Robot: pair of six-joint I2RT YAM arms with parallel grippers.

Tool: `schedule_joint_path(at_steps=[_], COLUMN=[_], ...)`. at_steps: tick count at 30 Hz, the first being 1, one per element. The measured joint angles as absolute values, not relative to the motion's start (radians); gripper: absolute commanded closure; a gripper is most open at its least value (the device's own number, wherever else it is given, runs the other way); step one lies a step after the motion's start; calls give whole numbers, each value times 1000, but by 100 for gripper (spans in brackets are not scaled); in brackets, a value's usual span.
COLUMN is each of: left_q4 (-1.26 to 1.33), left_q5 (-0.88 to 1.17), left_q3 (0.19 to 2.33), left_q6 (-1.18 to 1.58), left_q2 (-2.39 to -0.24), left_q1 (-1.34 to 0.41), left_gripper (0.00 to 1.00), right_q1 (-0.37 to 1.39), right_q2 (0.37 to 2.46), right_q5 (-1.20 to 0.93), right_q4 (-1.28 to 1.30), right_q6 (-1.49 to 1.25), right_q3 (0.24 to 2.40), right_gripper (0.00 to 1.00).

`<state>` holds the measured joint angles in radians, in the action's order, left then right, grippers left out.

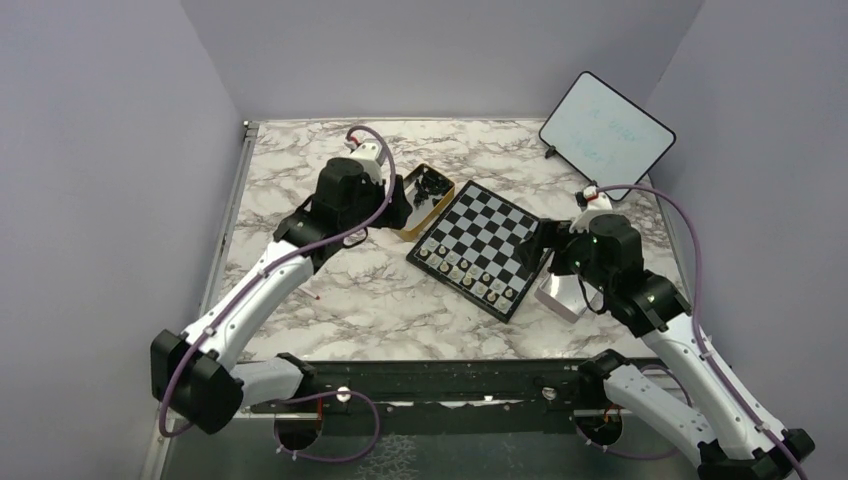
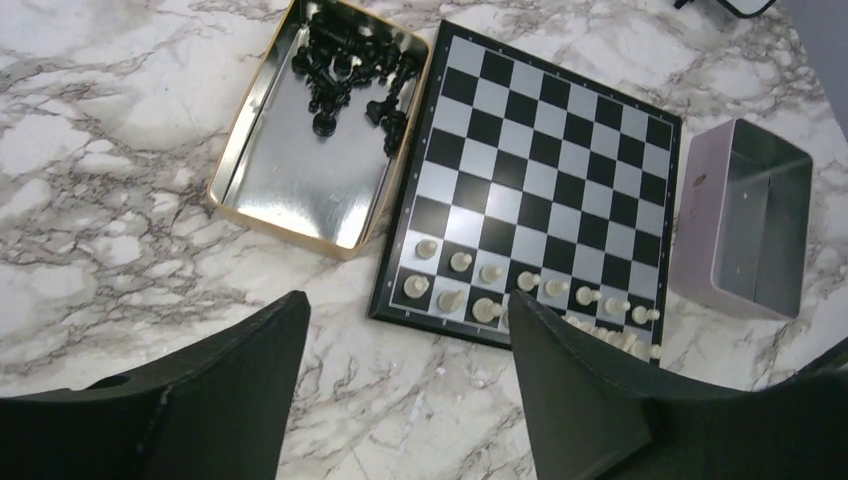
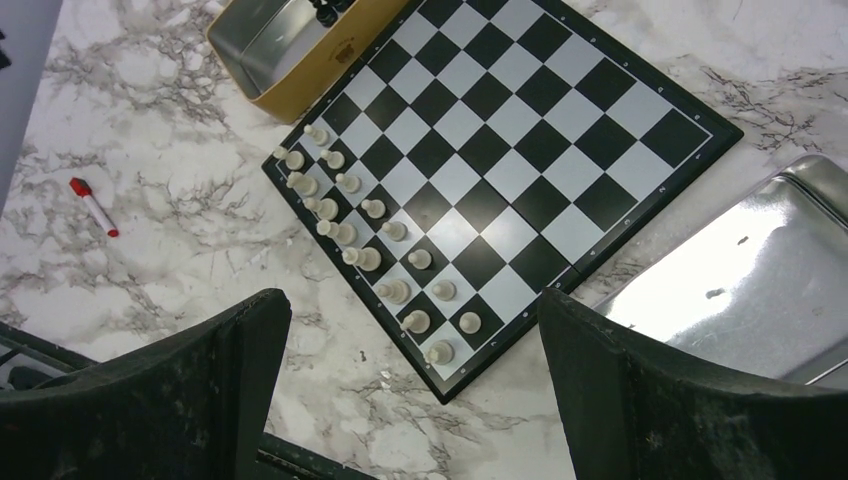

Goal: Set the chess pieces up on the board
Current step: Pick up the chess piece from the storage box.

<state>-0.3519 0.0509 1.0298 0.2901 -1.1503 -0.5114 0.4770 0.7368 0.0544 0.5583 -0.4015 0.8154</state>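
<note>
The board (image 1: 490, 225) lies turned at an angle in the middle of the marble table. Pale chess pieces (image 1: 470, 278) fill its two near rows (image 3: 370, 250). Black chess pieces (image 2: 350, 70) are heaped at the far end of a gold tin (image 2: 300, 170) beside the board's left edge. My left gripper (image 2: 408, 300) is open and empty, held above the table near the tin and the board's near-left corner (image 2: 385, 312). At the board's right side hangs my right gripper (image 3: 412, 300), open wide with nothing between its fingers.
A silver tin stands by the board's right edge, under the right arm. A whiteboard leans at the back right. A small red marker (image 3: 93, 206) lies on the marble left of the board.
</note>
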Motion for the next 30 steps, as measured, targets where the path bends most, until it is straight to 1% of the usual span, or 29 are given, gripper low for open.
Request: schedule_joint_path(at_steps=[2,4,6,7,11,16,24,30], left_q4=[-344,-337,-346,-355,-369,-369,-365,-369], left_q5=[51,49,31,13,-50,-91,-139,-144], left_q3=[1093,1161,1228,1275,1403,1485,1600,1660], left_q6=[296,292,288,286,276,276,260,238], left_q2=[-1228,-1324,-1419,-1480,-1660,-1800,-2000,-2092], left_q1=[-511,-511,-511,-511,-511,-510,-511,-510], left_gripper=[46,53,62,65,66,66,66,68], right_q1=[477,477,477,477,477,477,477,477], right_q2=[729,716,697,685,625,579,593,597], right_q5=[51,46,39,34,2,13,20,38], right_q4=[562,572,579,581,574,575,579,582], right_q6=[-394,-390,-386,-384,-372,-368,-364,-358], right_q3=[815,815,815,815,808,789,789,792], right_gripper=[0,0,1,1,2,2,2,2])
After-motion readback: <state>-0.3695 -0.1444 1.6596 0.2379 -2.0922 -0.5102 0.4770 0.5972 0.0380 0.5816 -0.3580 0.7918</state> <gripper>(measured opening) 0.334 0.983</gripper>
